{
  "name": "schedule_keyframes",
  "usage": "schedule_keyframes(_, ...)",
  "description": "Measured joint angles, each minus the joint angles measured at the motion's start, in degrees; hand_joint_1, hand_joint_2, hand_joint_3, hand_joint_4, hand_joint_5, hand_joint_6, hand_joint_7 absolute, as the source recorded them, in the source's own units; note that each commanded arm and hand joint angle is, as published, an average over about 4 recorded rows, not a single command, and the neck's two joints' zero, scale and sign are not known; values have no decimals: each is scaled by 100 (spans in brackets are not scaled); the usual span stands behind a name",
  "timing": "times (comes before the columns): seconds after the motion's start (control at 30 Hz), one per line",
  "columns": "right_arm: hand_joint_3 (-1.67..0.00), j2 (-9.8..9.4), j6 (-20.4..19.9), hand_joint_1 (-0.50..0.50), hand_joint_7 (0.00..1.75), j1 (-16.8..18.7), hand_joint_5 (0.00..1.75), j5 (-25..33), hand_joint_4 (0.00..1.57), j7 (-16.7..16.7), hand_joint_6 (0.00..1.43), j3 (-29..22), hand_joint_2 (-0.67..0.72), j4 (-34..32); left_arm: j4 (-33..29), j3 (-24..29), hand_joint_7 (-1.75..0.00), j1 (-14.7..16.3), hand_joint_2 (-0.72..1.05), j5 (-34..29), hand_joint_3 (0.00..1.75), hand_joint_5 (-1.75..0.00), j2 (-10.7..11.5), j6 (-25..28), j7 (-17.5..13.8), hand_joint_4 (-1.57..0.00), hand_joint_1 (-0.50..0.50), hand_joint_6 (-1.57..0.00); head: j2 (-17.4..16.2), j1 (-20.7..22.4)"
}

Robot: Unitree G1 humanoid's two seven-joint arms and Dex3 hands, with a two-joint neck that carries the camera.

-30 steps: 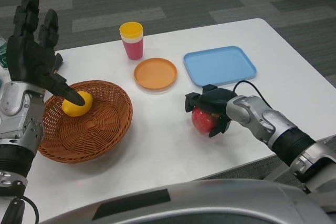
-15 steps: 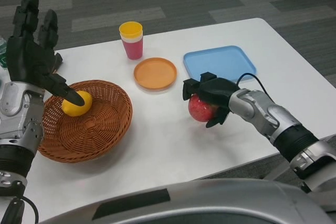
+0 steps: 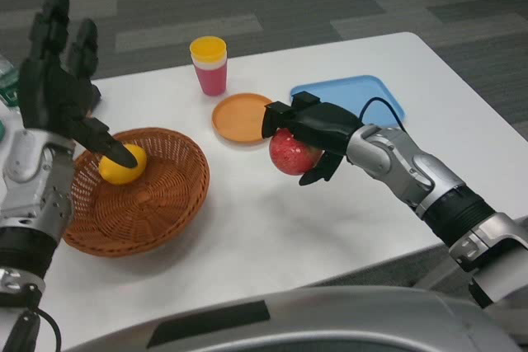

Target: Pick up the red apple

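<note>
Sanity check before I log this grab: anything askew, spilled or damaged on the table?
Nothing stands out. The right hand grips the red apple above the table. The stacked cups stand upright, the orange plate and blue tray lie flat, and the yellow fruit sits in the basket.

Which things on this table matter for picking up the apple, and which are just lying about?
Part of the job:
red apple, held in the right hand

Just lying about:
wicker basket with a yellow fruit in it
orange plate
blue tray
stacked cups
left hand, raised over the basket, holding nothing
</note>
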Motion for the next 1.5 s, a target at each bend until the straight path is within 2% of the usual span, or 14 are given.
schedule_keyframes(0.13,-83,48,-9,-25,161,-667,155,45,49,-24,11,359,-60,319,31,-50,-14,-6,-55,-5,7,0,-7,-26,0,0,-50,0,102,45)
schedule_keyframes(0.23,-83,132,-107,-25,161,-854,155,345,51,-84,13,390,-60,470,34,-58,-14,-6,-55,-10,9,0,-9,-54,0,0,-50,0,174,67)
schedule_keyframes(0.3,-83,241,-319,-25,161,-881,155,843,52,-221,14,322,-60,618,34,-59,-14,-6,-55,-12,9,0,-12,-70,0,0,-50,0,209,82)
schedule_keyframes(0.43,-83,520,-836,-25,161,-868,155,1943,54,-594,14,-55,-60,794,34,-66,-14,-6,-55,-13,9,0,-21,-86,0,0,-50,0,282,109)
schedule_keyframes(0.57,-83,631,-1117,-25,161,-750,155,2645,58,-795,14,-349,-60,813,31,-71,-14,-5,-55,-14,4,0,-26,-95,0,0,-50,0,367,136)
schedule_keyframes(0.7,-85,716,-1282,-25,161,-551,148,3094,64,-929,14,-673,-60,732,28,-69,-14,-2,-55,-20,9,0,-27,-105,0,0,-50,0,447,167)
schedule_keyframes(0.83,-79,811,-1428,-25,161,-396,150,3441,66,-1013,14,-1053,-60,609,26,-68,-14,0,-55,-25,9,0,-31,-109,0,0,-50,0,478,188)
schedule_keyframes(0.93,-85,844,-1478,-25,161,-332,145,3610,66,-1048,14,-1270,-60,601,25,-67,-14,0,-55,-25,9,0,-31,-111,0,0,-50,0,480,189)
schedule_keyframes(1.07,-83,863,-1491,-25,161,-225,145,3637,69,-1050,14,-1444,-60,591,25,-65,-14,0,-55,-25,0,0,-32,-111,0,0,-50,0,474,186)
schedule_keyframes(1.13,-87,874,-1497,-25,161,-191,145,3637,69,-1049,14,-1516,-60,584,25,-65,-14,0,-55,-25,2,0,-31,-111,0,0,-50,0,472,189)
schedule_keyframes(1.23,-83,895,-1518,-25,161,-160,145,3639,69,-1050,14,-1659,-60,573,25,-65,-14,0,-55,-25,9,0,-31,-111,0,0,-50,0,469,183)
schedule_keyframes(1.3,-79,902,-1534,-25,161,-149,145,3643,69,-1053,14,-1711,-60,571,25,-65,-14,0,-55,-25,9,0,-31,-112,0,0,-50,0,470,176)
schedule_keyframes(1.5,-81,907,-1539,-25,161,-84,145,3654,69,-1055,14,-1738,-60,564,25,-65,-14,0,-55,-25,7,0,-31,-112,0,0,-50,0,459,154)
